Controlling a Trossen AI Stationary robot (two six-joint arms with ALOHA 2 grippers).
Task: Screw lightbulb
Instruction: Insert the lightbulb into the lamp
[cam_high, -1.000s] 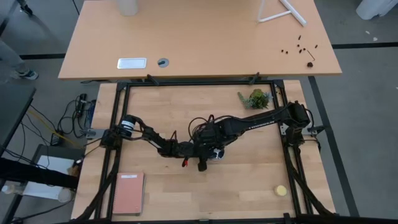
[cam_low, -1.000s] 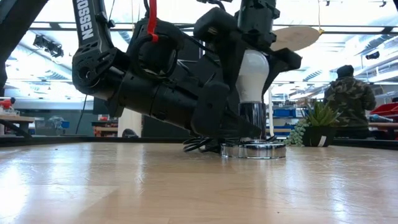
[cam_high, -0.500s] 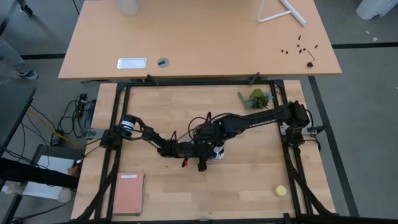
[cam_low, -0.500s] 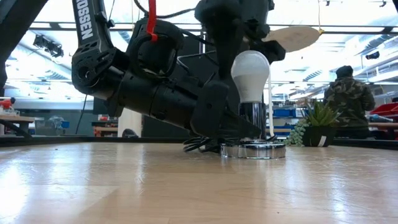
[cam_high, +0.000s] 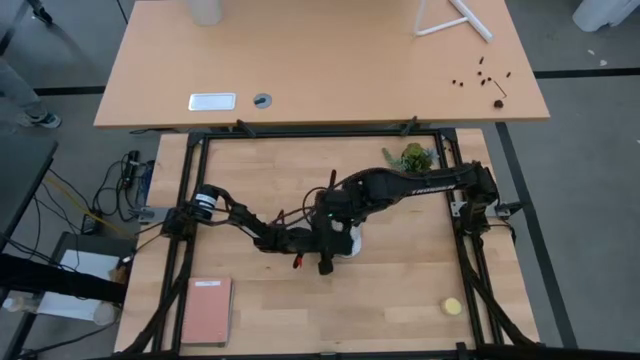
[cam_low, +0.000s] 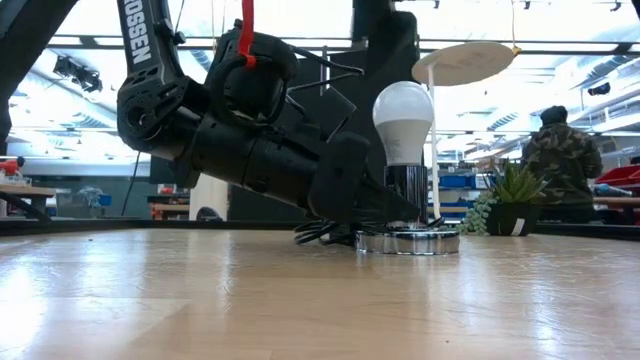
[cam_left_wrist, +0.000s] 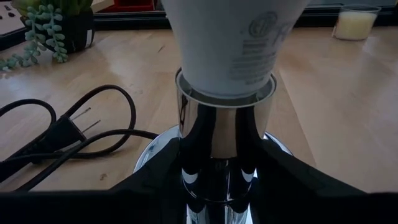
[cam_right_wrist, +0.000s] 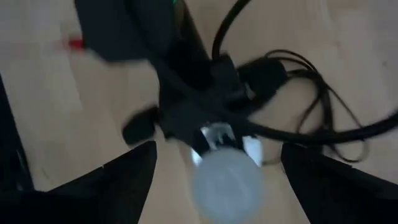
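The white lightbulb (cam_low: 402, 120) stands upright, its screw end in the chrome neck (cam_low: 405, 190) of the round socket base (cam_low: 408, 240), which rests flat on the table. My left gripper (cam_left_wrist: 221, 186) lies low on the table at the socket, shut on its neck. My right gripper (cam_right_wrist: 221, 186) is open and hangs above the bulb (cam_right_wrist: 227, 183), touching nothing. In the high view the bulb (cam_high: 352, 238) shows at the table's middle, between the two arms. My left gripper pinches the socket's chrome neck (cam_left_wrist: 205, 155) between its two fingers (cam_left_wrist: 155, 183), just below the bulb and above the base disc. The fingers come in level, from the table's left. The socket stands upright with its base on the table.
The socket's black cord and plug (cam_left_wrist: 68, 134) lie in loops behind the base. A small potted plant (cam_high: 410, 158) stands far right, a yellow candle in a glass near right, a pink notebook (cam_high: 206, 310) near left. A person (cam_low: 560, 165) stands in the room behind.
My right gripper has let go of the bulb and risen straight up off it, drawing a little toward the far edge. The bulb stays upright in the socket.
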